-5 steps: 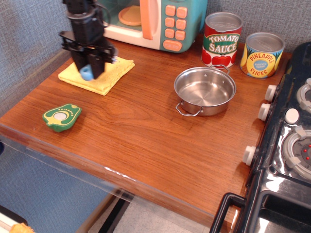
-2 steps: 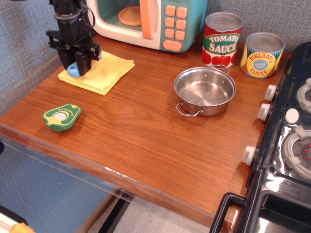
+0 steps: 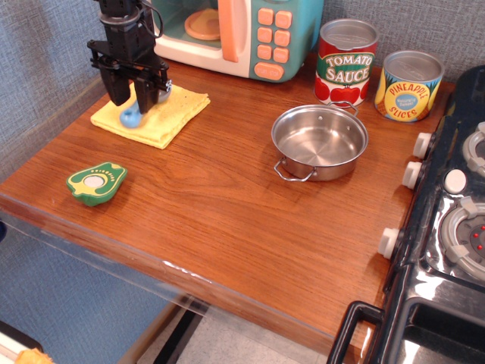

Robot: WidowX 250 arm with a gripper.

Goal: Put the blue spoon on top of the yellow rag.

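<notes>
The blue spoon [image 3: 131,117] lies on the yellow rag [image 3: 176,108] at the back left of the wooden counter. Its light-blue handle end shows below the gripper, and a small grey part shows to the gripper's right. My black gripper [image 3: 133,97] stands right over the spoon with its two fingers spread apart, and yellow cloth shows between them. It looks open and no longer clamps the spoon. The middle of the spoon is hidden behind the right finger.
A green-and-yellow avocado toy [image 3: 96,182] lies near the front left edge. A steel pot [image 3: 319,141] stands mid-counter. A toy microwave [image 3: 227,30], a tomato sauce can [image 3: 345,61] and a pineapple can [image 3: 410,85] line the back. A toy stove [image 3: 455,227] is at the right.
The gripper carried the spoon left over the rag, then came back right. Its fingers have now spread and the spoon rests on the rag.
</notes>
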